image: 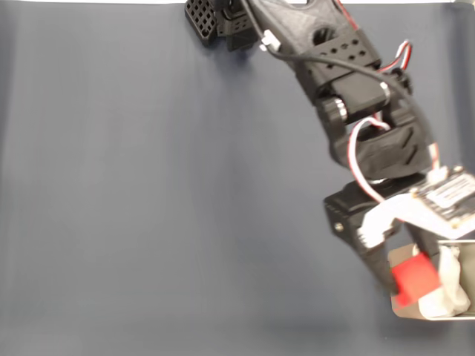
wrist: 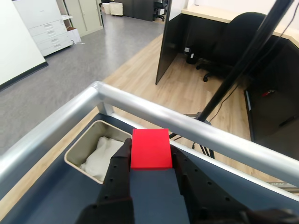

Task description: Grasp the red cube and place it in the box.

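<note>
The red cube (image: 414, 280) is held in the air between the black fingers of my gripper (image: 408, 285), at the lower right of the fixed view. It hangs over the left rim of the box (image: 467, 251), a beige metal container with a white lining (image: 445, 300). From the wrist camera, the red cube (wrist: 150, 148) sits clamped between the two fingers of the gripper (wrist: 150, 156). The box (wrist: 84, 143) lies below and to the left there, white cloth (wrist: 103, 156) inside.
A dark blue-grey mat (image: 163, 193) covers the table. An aluminium rail (wrist: 187, 126) runs along the table edge just beyond the box. The arm's black base (image: 223, 22) stands at the top of the fixed view.
</note>
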Controlling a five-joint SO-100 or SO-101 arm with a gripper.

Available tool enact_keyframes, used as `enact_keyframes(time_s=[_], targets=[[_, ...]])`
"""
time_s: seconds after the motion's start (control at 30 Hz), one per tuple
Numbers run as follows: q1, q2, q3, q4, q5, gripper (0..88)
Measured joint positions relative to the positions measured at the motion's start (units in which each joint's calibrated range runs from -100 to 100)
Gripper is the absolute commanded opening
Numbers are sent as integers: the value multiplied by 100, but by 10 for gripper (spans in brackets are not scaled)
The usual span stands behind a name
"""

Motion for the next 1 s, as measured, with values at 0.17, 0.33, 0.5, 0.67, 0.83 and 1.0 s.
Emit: enact_keyframes(time_s=[0.17,0.33,0.5,0.67,0.83,1.0], targets=[[-274,69,-18,0,0,31],[-490,321,-136,0,59,27],[-631,643,-280,0,59,25],[-690,955,-425,-16,59,24],[-772,1224,-651,-48,59,24],[-816,1450,-859,-143,59,24]])
